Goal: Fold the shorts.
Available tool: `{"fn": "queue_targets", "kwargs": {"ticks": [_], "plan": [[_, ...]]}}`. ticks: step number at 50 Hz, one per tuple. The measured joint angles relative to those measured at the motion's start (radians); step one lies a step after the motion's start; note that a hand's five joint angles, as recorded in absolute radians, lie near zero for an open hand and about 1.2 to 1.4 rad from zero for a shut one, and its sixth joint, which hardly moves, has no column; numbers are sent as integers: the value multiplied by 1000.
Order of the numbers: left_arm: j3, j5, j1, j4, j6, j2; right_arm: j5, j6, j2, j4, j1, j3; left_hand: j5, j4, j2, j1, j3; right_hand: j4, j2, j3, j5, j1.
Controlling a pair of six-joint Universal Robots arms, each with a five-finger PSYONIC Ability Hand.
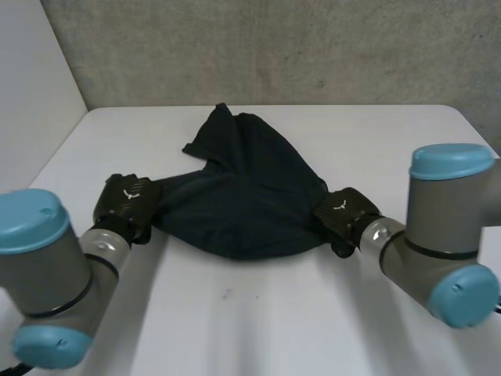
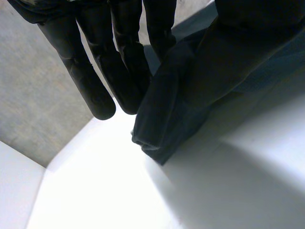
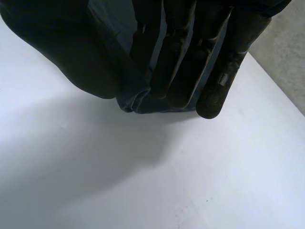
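The dark navy shorts [image 1: 250, 188] hang between my two hands over the middle of the white table [image 1: 274, 321], sagging at the near edge, while their far part lies bunched toward the back. My left hand [image 1: 125, 200] holds the shorts' left end. In the left wrist view its straight fingers [image 2: 95, 81] pinch a fold of the cloth [image 2: 190, 95] against the thumb. My right hand [image 1: 344, 211] holds the right end. In the right wrist view its fingers [image 3: 190, 62] press the cloth [image 3: 71, 52] against the thumb, with a small fold poking out below the fingertips.
A grey concrete wall [image 1: 274, 47] runs behind the table's far edge, and a pale side wall [image 1: 31, 94] stands at the left. Bare tabletop lies in front of the shorts, between the two arms.
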Motion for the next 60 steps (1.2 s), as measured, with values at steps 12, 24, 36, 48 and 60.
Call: {"fn": "queue_targets", "kwargs": {"ticks": [12,24,36,48,60], "plan": [[-136,4,-5,-9,9,178,-91,55,-205,5,-37,206,-934,-971,-975,-913,-963,-582,-557,-567,-541,-427],[-174,48,68,-38,4,218,-200,43,-293,-136,-75,309,-841,-879,-883,-821,-885,-630,-610,-623,-596,-465],[-241,290,218,-128,-2,211,-206,135,-217,-122,-66,316,-695,-735,-743,-687,-739,-630,-610,-623,-597,-465],[-196,316,318,-144,-20,120,-175,253,-96,-204,-63,304,-695,-734,-741,-687,-739,-630,-610,-623,-597,-465],[-129,314,312,-140,-84,28,-154,242,-54,-268,-63,291,-582,-618,-627,-562,-622,-588,-573,-573,-566,-461]]}}
